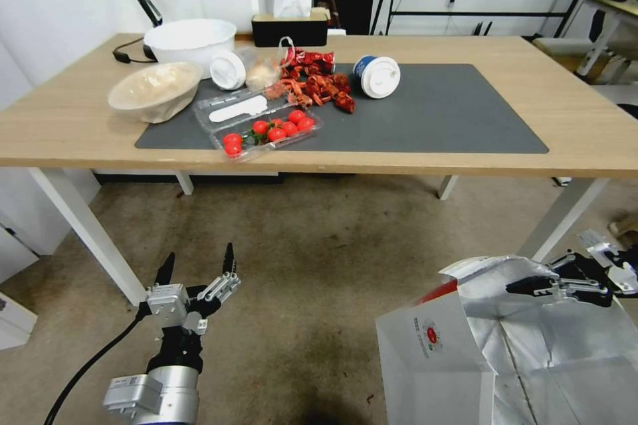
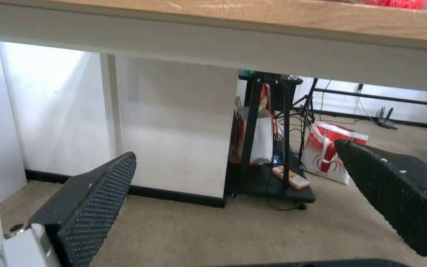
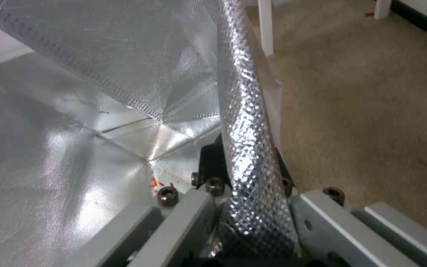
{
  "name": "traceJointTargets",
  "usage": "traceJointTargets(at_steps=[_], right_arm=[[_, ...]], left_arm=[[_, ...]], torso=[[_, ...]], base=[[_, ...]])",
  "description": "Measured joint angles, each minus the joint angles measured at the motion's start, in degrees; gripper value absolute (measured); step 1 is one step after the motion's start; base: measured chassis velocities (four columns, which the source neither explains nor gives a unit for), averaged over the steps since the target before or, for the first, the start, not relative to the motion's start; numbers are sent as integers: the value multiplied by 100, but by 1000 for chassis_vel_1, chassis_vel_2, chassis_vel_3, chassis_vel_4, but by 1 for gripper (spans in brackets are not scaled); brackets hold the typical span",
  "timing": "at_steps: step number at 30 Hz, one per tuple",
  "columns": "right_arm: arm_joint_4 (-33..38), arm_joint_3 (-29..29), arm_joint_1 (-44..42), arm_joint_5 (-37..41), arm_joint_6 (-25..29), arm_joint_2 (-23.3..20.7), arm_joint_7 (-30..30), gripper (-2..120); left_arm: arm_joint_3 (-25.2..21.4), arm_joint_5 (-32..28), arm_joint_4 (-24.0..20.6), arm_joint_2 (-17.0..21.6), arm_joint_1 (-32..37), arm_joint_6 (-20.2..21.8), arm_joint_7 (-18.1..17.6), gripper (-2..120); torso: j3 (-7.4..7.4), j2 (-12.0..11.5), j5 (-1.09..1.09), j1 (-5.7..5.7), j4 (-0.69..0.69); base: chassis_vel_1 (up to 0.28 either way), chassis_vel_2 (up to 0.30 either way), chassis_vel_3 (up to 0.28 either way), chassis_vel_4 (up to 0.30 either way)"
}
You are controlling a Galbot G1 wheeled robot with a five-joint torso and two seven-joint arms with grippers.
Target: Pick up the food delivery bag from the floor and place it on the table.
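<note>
The food delivery bag (image 1: 432,358) stands open at the lower right, white with a round red logo and a silver foil lining. Its base runs off the picture, so I cannot tell whether it rests on the floor (image 1: 319,246). My right gripper (image 1: 524,287) is shut on the bag's far rim. In the right wrist view the quilted foil rim (image 3: 245,122) runs up between the fingers of the right gripper (image 3: 245,174). My left gripper (image 1: 198,262) hangs open low at the left, empty, below the front edge of the table (image 1: 465,159). The left gripper (image 2: 233,185) faces under the table.
On the dark mat (image 1: 438,113) lie a tomato box (image 1: 266,129), red crayfish (image 1: 316,83), two lidded cups and a bowl; the mat's right half is bare. White table legs (image 1: 86,232) (image 1: 565,212) flank the floor space. Another red-white bag (image 2: 330,152) sits beyond the table.
</note>
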Motion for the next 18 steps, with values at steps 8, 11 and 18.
traceJointTargets(at_steps=[8,11,18], right_arm=[[13,4,-10,12,-1,-7,0,0],[17,10,-11,16,-1,-9,0,0],[17,7,3,29,-1,-12,0,0]], left_arm=[[3,13,0,-1,5,-13,19,100],[5,15,0,-4,4,-14,25,100],[0,18,3,-3,3,-13,16,100]], torso=[[109,178,0,71,0],[149,240,0,92,0],[275,429,0,157,0]], base=[[0,0,0,0],[0,0,0,0],[0,0,0,0]])
